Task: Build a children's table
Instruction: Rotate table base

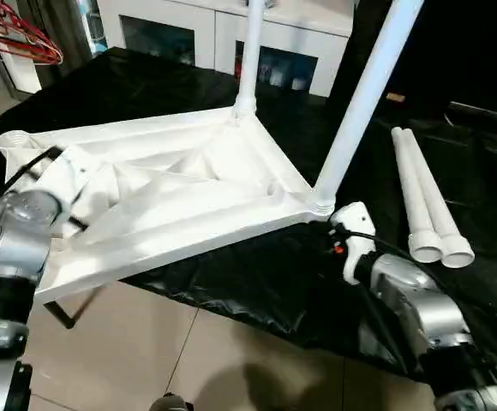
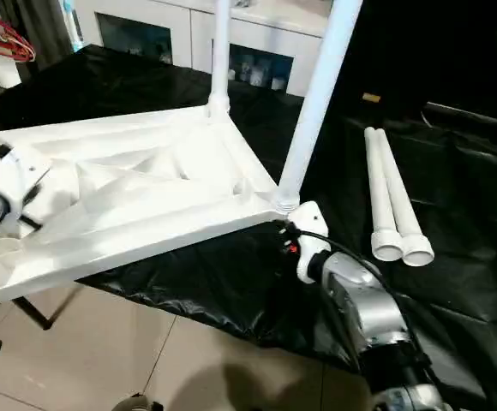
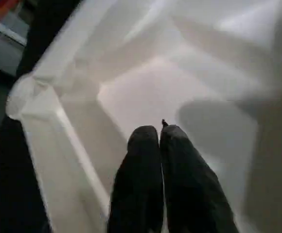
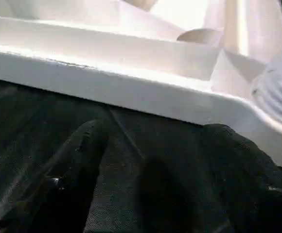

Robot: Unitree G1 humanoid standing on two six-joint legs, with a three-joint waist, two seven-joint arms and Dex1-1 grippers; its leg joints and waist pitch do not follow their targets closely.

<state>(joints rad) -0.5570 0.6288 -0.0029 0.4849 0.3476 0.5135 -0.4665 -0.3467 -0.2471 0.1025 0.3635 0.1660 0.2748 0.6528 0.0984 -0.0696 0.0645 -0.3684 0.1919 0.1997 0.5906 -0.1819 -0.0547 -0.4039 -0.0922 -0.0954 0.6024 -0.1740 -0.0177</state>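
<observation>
The children's table top (image 1: 171,197) lies upside down on black cloth, ribbed underside up. One white leg (image 1: 250,60) stands in the far corner socket. Another leg (image 1: 364,98) leans out of the near right corner socket (image 1: 320,206). Two loose legs (image 1: 424,197) lie side by side on the cloth to the right. The left corner socket (image 1: 13,139) holds nothing. My left gripper (image 3: 159,131) is shut, with nothing in it, over the ribbed underside near that socket (image 3: 22,94). My right gripper (image 4: 155,141) is open above the cloth, just below the top's rim (image 4: 131,92) beside the leaning leg's socket.
A white glass-door cabinet (image 1: 223,34) stands behind the work. Red hangers (image 1: 17,38) hang at the upper left. The black cloth (image 1: 248,282) ends at tiled floor (image 1: 188,351) in front of me. A dark stand foot (image 1: 60,314) pokes out under the top's near edge.
</observation>
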